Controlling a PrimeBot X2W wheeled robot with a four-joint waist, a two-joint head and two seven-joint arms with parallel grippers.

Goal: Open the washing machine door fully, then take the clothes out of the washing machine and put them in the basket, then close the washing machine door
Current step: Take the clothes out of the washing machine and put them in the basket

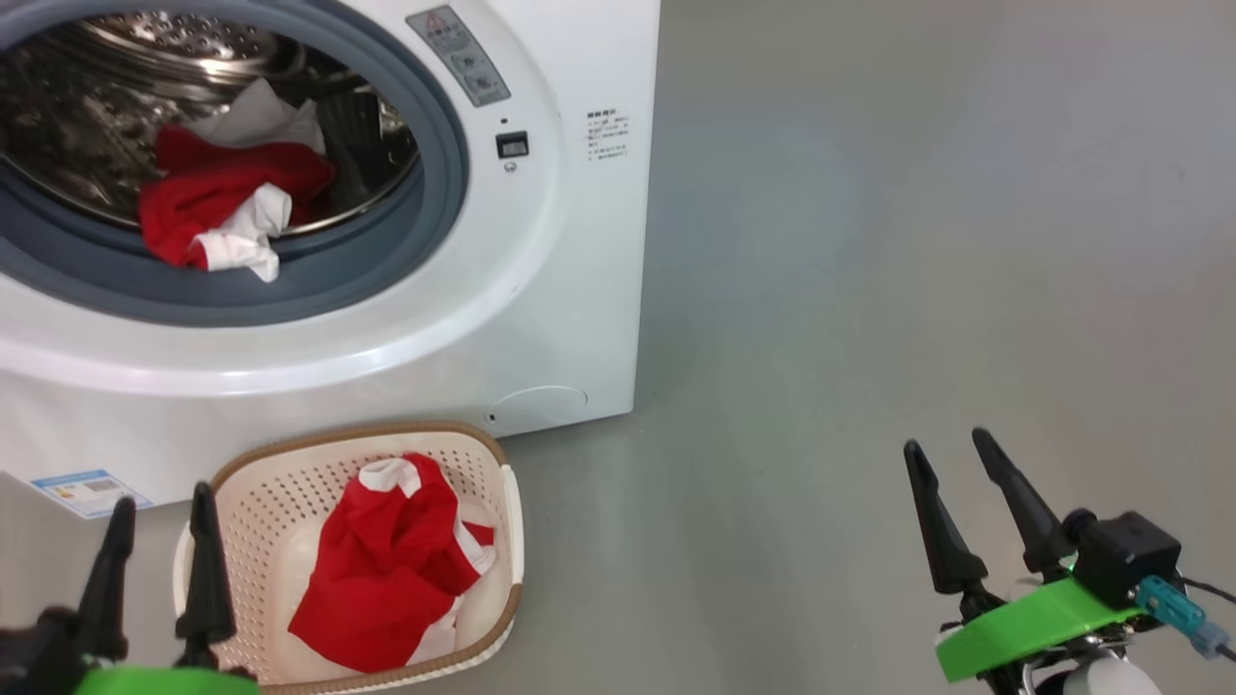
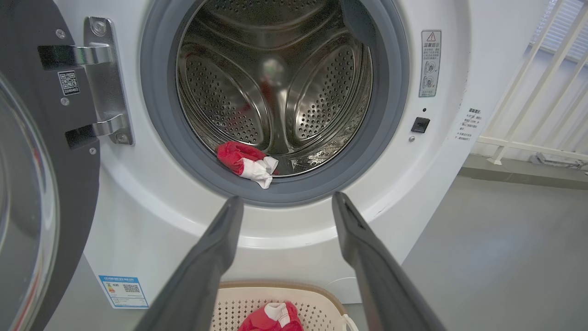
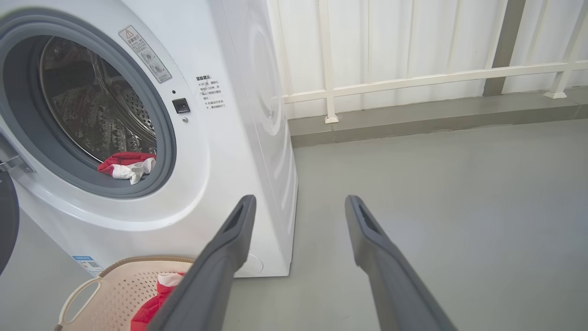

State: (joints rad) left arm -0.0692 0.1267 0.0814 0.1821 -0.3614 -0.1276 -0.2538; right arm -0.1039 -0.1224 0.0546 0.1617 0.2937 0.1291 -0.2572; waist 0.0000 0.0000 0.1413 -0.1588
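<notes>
At the far left of the left wrist view, the washing machine door [image 2: 76, 197] stands swung wide open on its metal hinge [image 2: 103, 78]. In the head view the left gripper [image 1: 162, 497] hangs at the lower left, its two fingers apart and empty, just beside the basket [image 1: 280, 483]. The basket sits on the grey floor [image 1: 869, 290] at the foot of the washing machine [image 1: 541, 290], and a red garment [image 1: 386, 569] with white bands lies crumpled inside it. Above, more clothes [image 1: 222, 208], red with white and one pale piece, lie at the front of the steel drum [image 1: 87, 116], a white end draped onto the grey gasket [image 1: 444, 183]. At the lower right, well apart from the machine, the right gripper [image 1: 945, 442] hovers over the floor, fingers spread, holding nothing.
</notes>
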